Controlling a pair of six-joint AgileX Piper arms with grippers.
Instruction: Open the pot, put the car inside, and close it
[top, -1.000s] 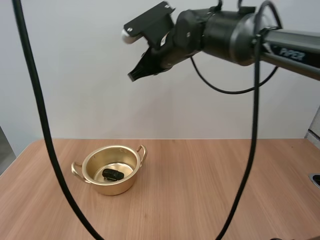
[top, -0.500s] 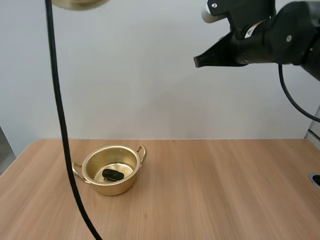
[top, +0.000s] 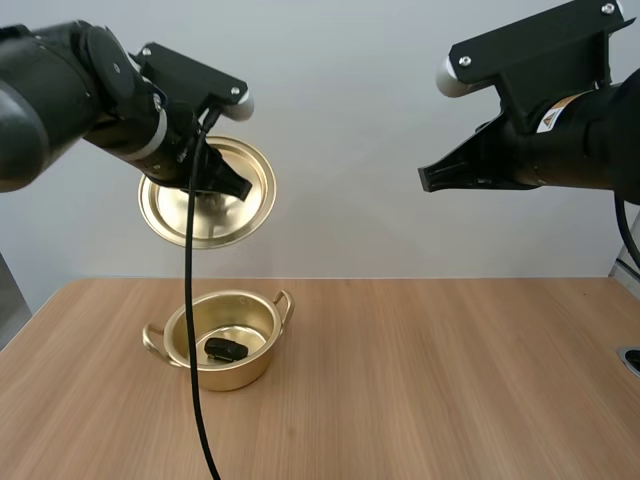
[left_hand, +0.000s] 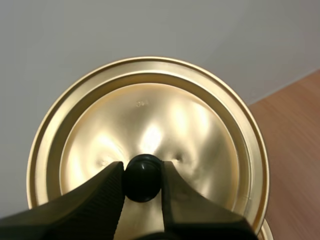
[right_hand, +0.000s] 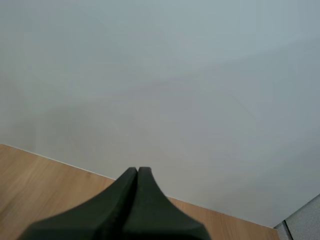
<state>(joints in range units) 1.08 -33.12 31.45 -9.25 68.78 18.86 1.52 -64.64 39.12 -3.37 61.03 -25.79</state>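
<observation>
Above the pot (top: 225, 375) — the lid (left_hand: 147, 125)

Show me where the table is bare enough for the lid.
The table is bare from the pot rightward to its far edge, and along the front. Only a narrow strip lies between the pot and the left edge. The pot, car inside, is the one crowded spot; the left gripper holds the lid above it.

The lid (left_hand: 165, 125) bears a tiny stamp (left_hand: 142, 103), too small to read
</observation>
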